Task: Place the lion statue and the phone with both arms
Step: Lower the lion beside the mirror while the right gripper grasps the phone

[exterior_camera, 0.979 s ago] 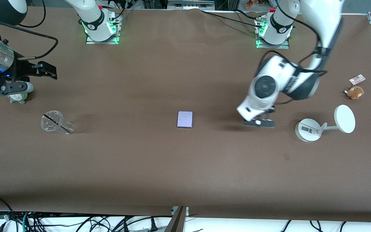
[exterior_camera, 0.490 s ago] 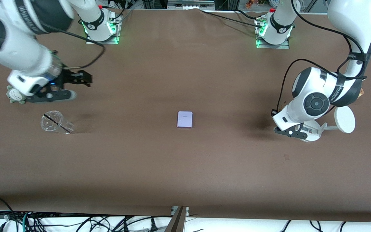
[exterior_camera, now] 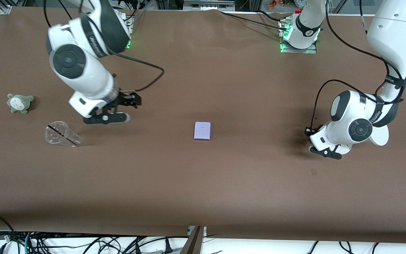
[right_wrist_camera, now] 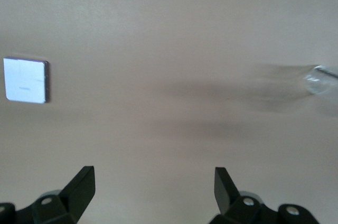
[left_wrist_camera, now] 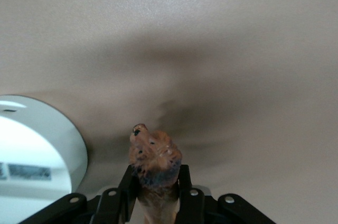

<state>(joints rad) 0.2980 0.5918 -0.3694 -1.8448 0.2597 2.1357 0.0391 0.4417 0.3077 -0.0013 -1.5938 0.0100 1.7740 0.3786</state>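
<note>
Near the middle of the worktop (exterior_camera: 203, 183) the phone (exterior_camera: 202, 131) lies flat, pale face up, touched by neither of my hands. It also shows in my right wrist view, well clear of my fingers.

My right hand (exterior_camera: 125, 106) hangs high over bare worktop, between the phone and the clear plastic cup (exterior_camera: 62, 134), toward the right arm's end. Its fingers (right_wrist_camera: 80, 184) stand wide apart with nothing between them. The cup stands upright, nearer to the front camera than the grey-green plush (exterior_camera: 19, 103), which sits close to the worktop's edge at that end.

My left hand (left_wrist_camera: 157, 195) is low over the worktop at the left arm's end, just beside the white round stand (exterior_camera: 379, 135). Its fingers are clamped on the lion statue (left_wrist_camera: 154, 163): the orange-brown figurine sticks out between the two pads, its darker part pinched at the grip. In the front view the statue is mostly hidden by my wrist, and I cannot tell whether it touches the worktop. The stand's white base fills one corner of my left wrist view, close by the statue.
</note>
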